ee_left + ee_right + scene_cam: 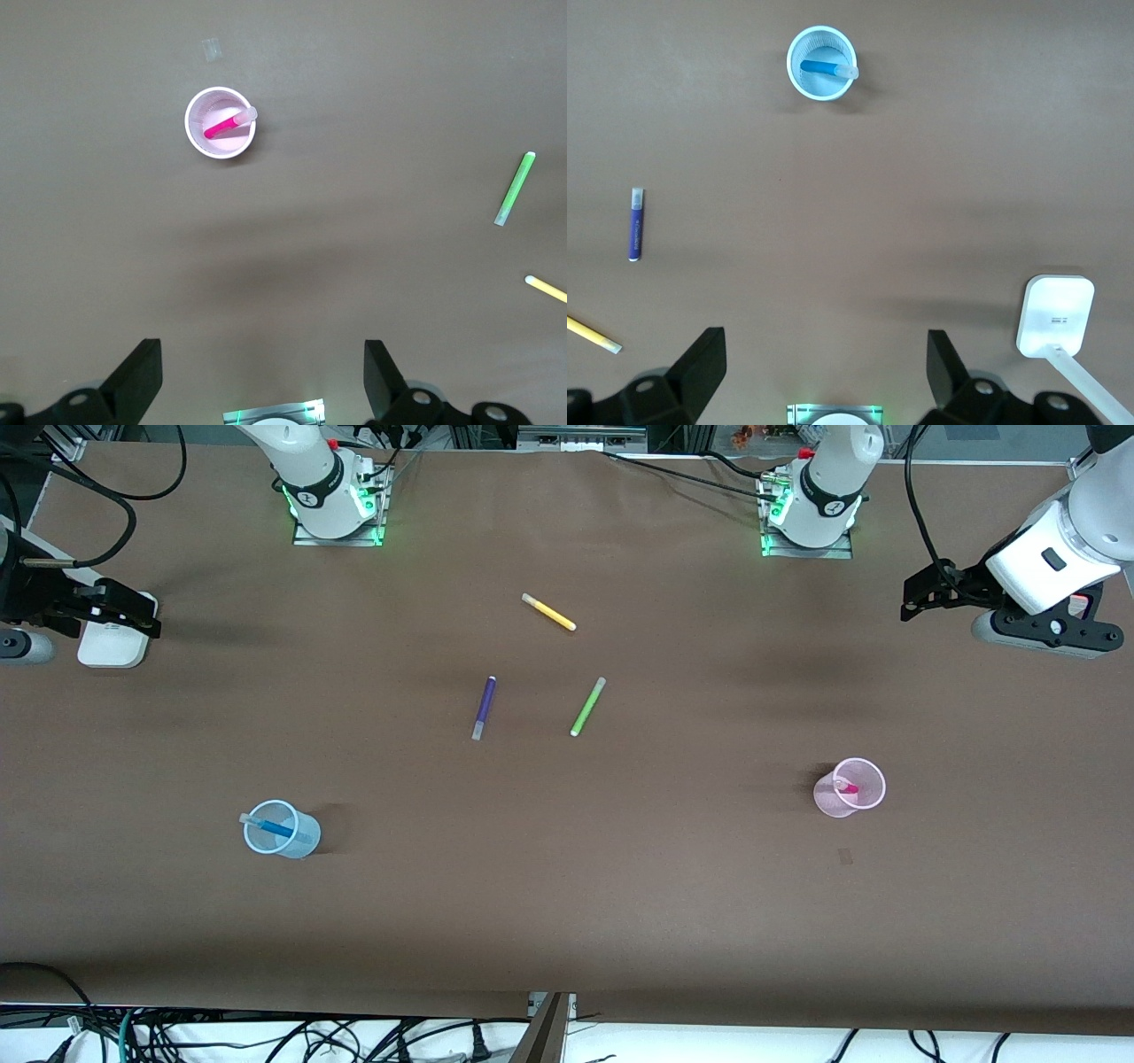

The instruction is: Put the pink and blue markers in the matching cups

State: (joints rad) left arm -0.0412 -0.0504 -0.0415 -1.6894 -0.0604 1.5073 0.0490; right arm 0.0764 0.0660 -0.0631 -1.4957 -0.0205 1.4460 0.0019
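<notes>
My left gripper (263, 376) and right gripper (824, 372) hang empty, jaws wide apart, high over the table's two ends. The pink marker (848, 786) leans inside the pink cup (851, 801); the blue marker (270, 828) inside the blue cup (297, 841). I judge the work finished, so I should keep both arms away from the cups.

We count five markers: a blue marker (276, 829), a pink marker (848, 786), a purple marker (483, 708), a green marker (587, 707) and a yellow marker (548, 612). We count two cups: a blue cup (301, 841) and a pink cup (828, 802). We also count one white box (113, 642) on one desk (567, 921).
</notes>
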